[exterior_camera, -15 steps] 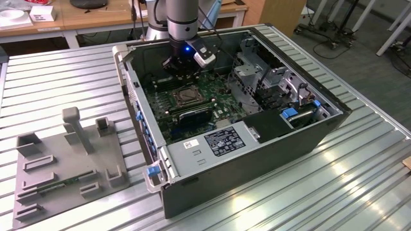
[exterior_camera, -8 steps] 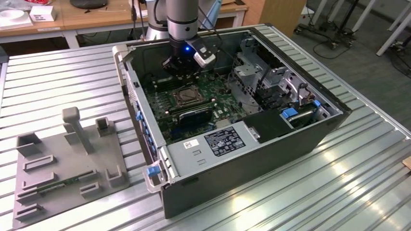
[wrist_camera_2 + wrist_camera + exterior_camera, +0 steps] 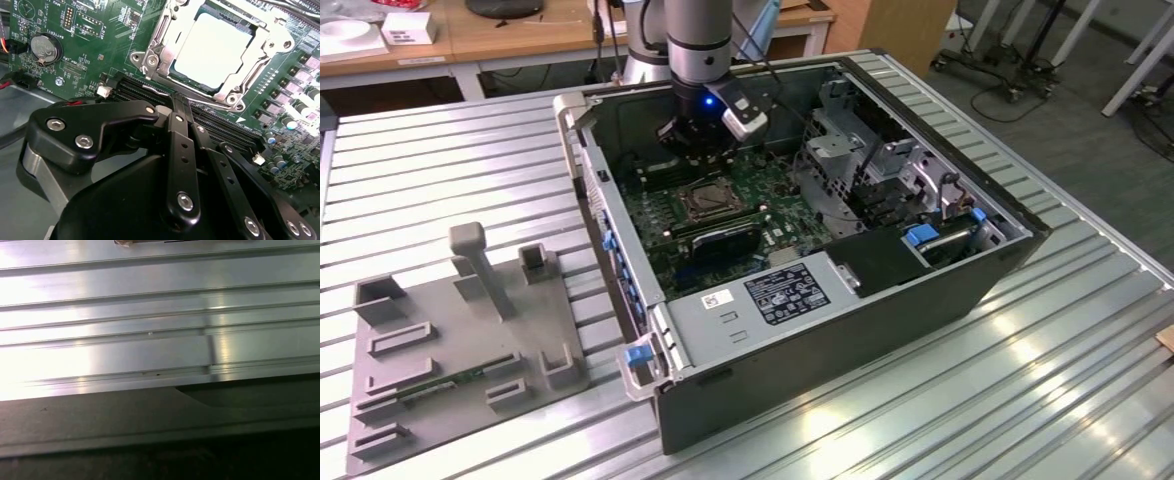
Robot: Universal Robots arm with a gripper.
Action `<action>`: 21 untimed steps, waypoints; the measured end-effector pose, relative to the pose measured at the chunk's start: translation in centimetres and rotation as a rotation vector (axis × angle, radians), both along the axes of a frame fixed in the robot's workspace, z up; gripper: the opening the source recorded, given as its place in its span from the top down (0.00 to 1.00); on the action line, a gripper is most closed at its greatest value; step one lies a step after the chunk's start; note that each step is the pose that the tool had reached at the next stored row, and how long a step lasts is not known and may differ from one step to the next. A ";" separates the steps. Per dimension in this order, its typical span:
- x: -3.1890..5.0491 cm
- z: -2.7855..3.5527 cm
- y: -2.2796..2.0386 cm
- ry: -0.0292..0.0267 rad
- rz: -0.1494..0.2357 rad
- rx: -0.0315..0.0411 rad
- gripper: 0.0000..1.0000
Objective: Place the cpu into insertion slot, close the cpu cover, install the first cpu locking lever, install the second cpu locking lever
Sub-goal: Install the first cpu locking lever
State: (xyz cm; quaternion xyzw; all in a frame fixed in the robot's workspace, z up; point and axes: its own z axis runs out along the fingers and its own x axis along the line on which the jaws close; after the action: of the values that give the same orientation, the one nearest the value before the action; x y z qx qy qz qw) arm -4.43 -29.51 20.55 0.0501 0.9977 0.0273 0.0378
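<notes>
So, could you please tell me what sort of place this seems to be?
Most likely a robotics lab or workshop: a robot arm reaches into an open computer case lying on a ribbed aluminium table, with wooden desks behind it.

1. The computer case (image 3: 881,320) lies open on top, so the motherboard (image 3: 767,205) can be reached from overhead.
2. The gripper (image 3: 177,102) fills the space over the memory slots (image 3: 130,89), near the cpu cover (image 3: 162,37).
3. The drive cage (image 3: 847,150) crowds the exterior view's right.
4. The power-supply box (image 3: 720,320) walls off the near end.
</notes>
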 end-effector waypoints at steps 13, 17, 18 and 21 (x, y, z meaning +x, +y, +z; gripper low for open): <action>-0.02 -0.02 -0.09 -0.0106 0.000 0.0115 0.89; -0.02 -0.07 -0.28 -0.0120 0.000 0.0116 0.89; -0.01 -0.09 -0.35 -0.0126 0.000 0.0115 0.89; -0.01 -0.12 -0.54 -0.0137 0.000 0.0115 0.89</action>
State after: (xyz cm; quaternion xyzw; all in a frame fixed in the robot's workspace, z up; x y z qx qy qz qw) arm -4.44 -30.05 20.43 0.0499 0.9972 0.0334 0.0443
